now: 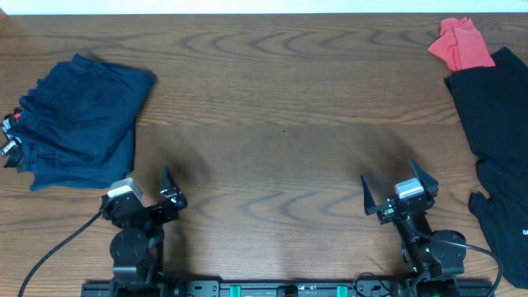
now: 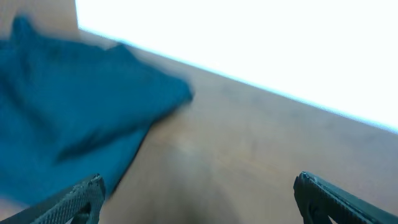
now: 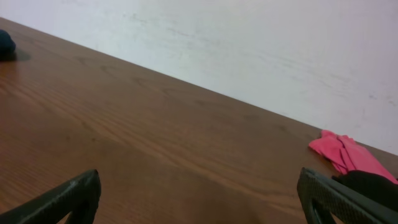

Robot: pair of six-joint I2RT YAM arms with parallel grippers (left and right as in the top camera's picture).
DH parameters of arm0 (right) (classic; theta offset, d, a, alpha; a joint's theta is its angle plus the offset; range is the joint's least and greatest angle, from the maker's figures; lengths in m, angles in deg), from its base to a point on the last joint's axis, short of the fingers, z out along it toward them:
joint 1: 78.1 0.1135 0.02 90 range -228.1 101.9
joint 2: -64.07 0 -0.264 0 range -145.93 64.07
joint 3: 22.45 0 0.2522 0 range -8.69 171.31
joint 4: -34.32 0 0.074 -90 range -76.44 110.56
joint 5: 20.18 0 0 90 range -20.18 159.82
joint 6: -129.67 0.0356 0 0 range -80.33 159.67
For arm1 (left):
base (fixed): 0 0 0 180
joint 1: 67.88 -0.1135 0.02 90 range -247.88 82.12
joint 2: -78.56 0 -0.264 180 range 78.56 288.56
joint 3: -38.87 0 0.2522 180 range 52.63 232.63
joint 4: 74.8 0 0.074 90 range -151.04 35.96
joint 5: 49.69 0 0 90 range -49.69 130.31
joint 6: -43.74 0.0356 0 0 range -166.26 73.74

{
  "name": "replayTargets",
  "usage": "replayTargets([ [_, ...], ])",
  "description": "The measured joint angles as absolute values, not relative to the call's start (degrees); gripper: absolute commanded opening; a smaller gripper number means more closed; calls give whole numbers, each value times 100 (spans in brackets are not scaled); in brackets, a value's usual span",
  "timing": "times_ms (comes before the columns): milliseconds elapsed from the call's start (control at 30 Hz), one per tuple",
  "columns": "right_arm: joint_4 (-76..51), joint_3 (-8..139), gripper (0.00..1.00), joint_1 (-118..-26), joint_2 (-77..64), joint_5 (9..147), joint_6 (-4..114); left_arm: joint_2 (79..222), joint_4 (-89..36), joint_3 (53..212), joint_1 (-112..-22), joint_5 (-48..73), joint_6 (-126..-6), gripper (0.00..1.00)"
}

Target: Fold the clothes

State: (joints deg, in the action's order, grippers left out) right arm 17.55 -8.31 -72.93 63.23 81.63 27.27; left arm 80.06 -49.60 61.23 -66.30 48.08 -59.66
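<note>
A folded dark navy-blue garment (image 1: pixel 78 124) lies at the table's left, with a small red-and-white tag (image 1: pixel 8 124) at its left edge. It also shows blurred in the left wrist view (image 2: pixel 68 118). A dark, unfolded garment (image 1: pixel 499 140) lies at the right edge, partly out of view; a bit of it shows in the right wrist view (image 3: pixel 373 186). My left gripper (image 1: pixel 169 191) is open and empty near the front edge, right of the folded garment; its fingers show in its wrist view (image 2: pixel 199 199). My right gripper (image 1: pixel 392 191) is open and empty, left of the dark garment (image 3: pixel 199 199).
A red-pink cloth (image 1: pixel 460 44) lies crumpled at the back right, touching the dark garment, and shows in the right wrist view (image 3: pixel 345 154). The wooden table (image 1: pixel 280 107) spans the view between the two arms. A pale wall stands behind the table's far edge.
</note>
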Motion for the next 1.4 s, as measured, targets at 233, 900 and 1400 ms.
replayTargets([
  [233, 1757, -831, 99, -7293, 6323, 8166, 2727, 7916, -6352, 5297, -6630, 4622, -5818, 98],
  [900, 1757, -831, 99, -7293, 6323, 8163, 2725, 7949, -5974, 5389, -6630, 4491, -5798, 98],
  [1400, 1757, -831, 99, -7293, 6323, 8163, 2725, 7949, -5974, 5389, -6630, 4491, -5798, 98],
])
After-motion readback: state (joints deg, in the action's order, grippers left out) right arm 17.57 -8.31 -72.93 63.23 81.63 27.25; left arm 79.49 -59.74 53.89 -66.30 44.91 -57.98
